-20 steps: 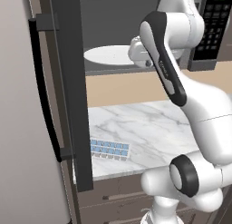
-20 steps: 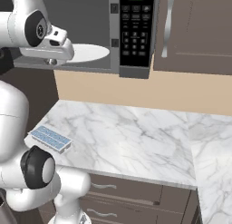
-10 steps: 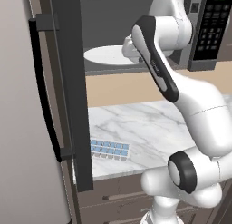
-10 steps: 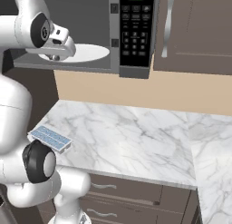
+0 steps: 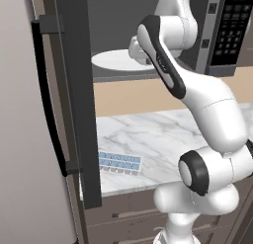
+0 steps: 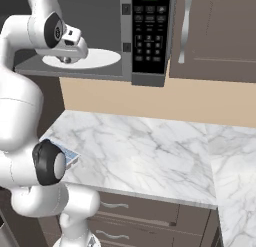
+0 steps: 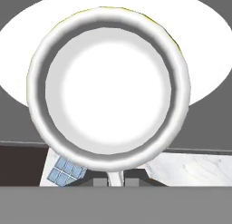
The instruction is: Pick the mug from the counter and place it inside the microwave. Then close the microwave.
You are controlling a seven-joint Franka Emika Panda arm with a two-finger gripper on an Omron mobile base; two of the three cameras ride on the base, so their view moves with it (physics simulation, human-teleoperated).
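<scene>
1. Grip status. My fingers (image 7: pixel 100 182) are drawn together and clamped on the handle of the mug (image 7: pixel 108 87). The mug hangs mouth-up, with its rim level in the hand view.

2. Location. The mug is inside the open microwave (image 6: pixel 150 36), above the round white plate (image 6: pixel 102 57). It sits toward the plate's front edge, not its centre. In the hand view the front lip of the microwave floor runs under the near side of the mug. I cannot tell whether the base is touching the plate.

3. Hazards from this position.
- Early release. If I let go while the base is clear of the plate, the mug will likely drop, bounce or tip.
- Placement too near the front. A mug set on the plate's front edge could rock over the lip and fall to the desk (image 6: pixel 140 146), near the ice cube tray (image 5: pixel 118 162) at the desk's front left edge.
- Door clearance. A mug left at the front lip may be struck when the door (image 5: pixel 74 90) swings shut.
- Withdrawal. If I pull back before the fingers have fully parted, they could drag the mug out with them.

4. Recommended action. Advance deeper over the plate, lower to contact, then release.
</scene>
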